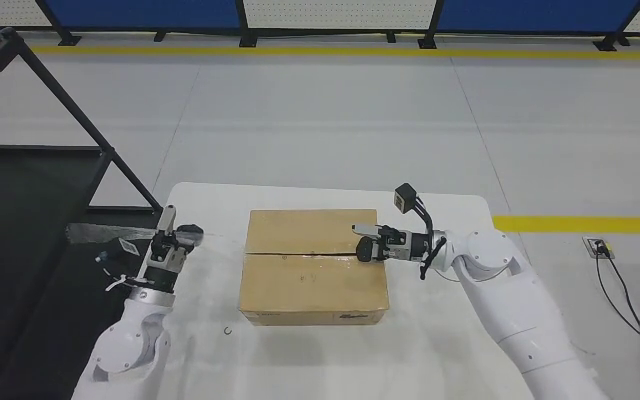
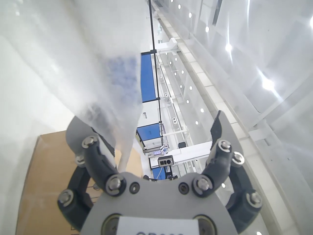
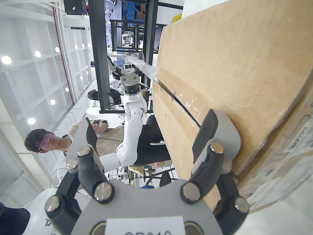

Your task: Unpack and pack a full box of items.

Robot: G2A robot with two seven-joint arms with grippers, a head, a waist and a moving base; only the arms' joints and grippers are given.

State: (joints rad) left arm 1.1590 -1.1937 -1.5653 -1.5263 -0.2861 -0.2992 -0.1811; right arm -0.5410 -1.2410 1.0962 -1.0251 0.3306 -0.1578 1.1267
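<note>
A closed brown cardboard box [image 1: 312, 270] stands in the middle of the white table [image 1: 450, 340], its top flaps meeting at a seam [image 3: 181, 101]. My right gripper [image 1: 362, 248] is open at the box's right end; one finger [image 3: 207, 133] lies over the top by the seam, the other is clear of the box. My left gripper [image 1: 178, 238] hovers left of the box, open. A long clear tape strip [image 1: 110, 234] clings to one of its fingers [image 2: 80, 133] and trails away from the box. The left wrist view shows the box [image 2: 49, 162] behind that finger.
A black metal frame [image 1: 60, 110] stands off the table's left side, close to the trailing tape. A small dark bit [image 1: 229, 331] lies on the table in front of the box's left corner. Bare tabletop runs along the front and right.
</note>
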